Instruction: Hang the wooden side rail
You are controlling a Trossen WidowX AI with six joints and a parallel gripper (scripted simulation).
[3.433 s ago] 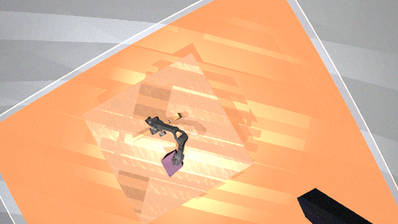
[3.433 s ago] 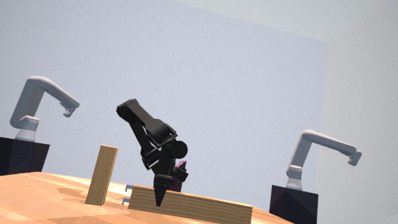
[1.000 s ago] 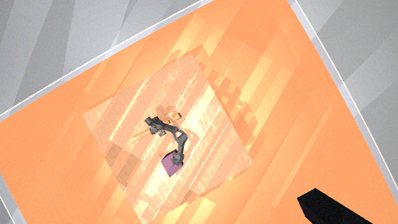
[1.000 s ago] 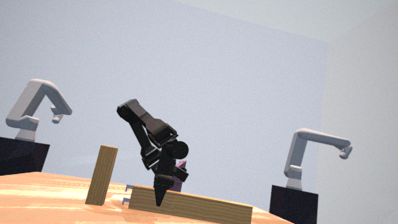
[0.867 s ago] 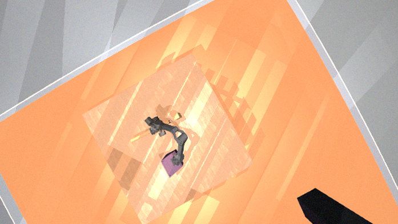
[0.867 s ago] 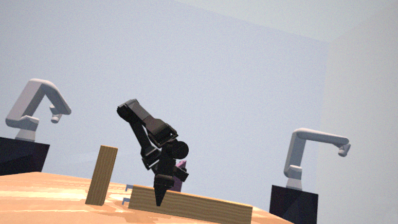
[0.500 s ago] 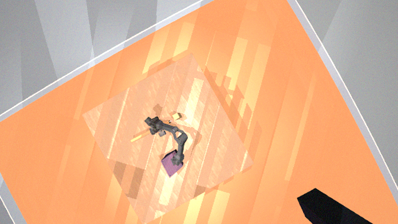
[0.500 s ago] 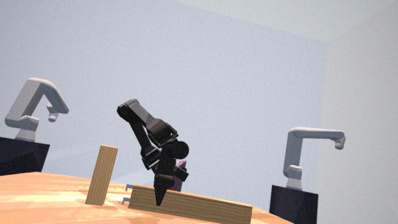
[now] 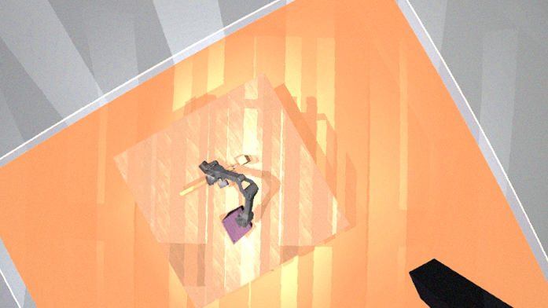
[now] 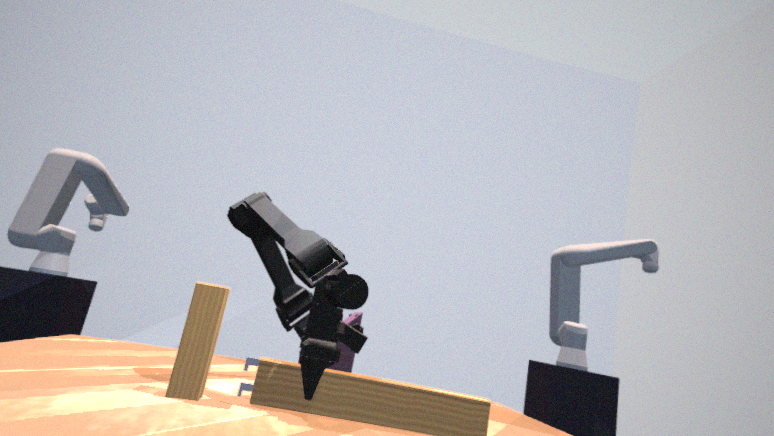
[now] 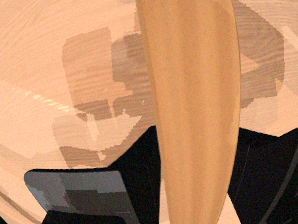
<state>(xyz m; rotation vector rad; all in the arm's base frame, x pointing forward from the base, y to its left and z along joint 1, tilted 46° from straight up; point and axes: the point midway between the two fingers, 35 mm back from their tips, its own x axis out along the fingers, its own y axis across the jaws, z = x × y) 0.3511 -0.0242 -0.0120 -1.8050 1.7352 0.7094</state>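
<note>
The wooden side rail (image 10: 389,403) (image 9: 189,189) (image 11: 192,100) stands on its long edge on the table (image 9: 160,167). Its two steel hooks (image 10: 248,362) stick out of its left end toward the headboard post (image 10: 197,341) (image 9: 244,158). The post stands upright a short way left of them, with a gap between hooks and post. The post's slot and pins are hidden. My gripper (image 10: 309,385) (image 9: 211,175) (image 11: 178,128) reaches down over the rail's top edge near the hook end and is shut on the rail. In the wrist view the dark fingers sit on either side of the rail.
The arm's purple base (image 9: 235,229) (image 10: 352,324) stands behind the rail. Two grey robot arms stand on dark pedestals off the table, one at the left (image 10: 59,211) and one at the right (image 10: 590,281). A dark pedestal (image 9: 459,296) shows at the lower right.
</note>
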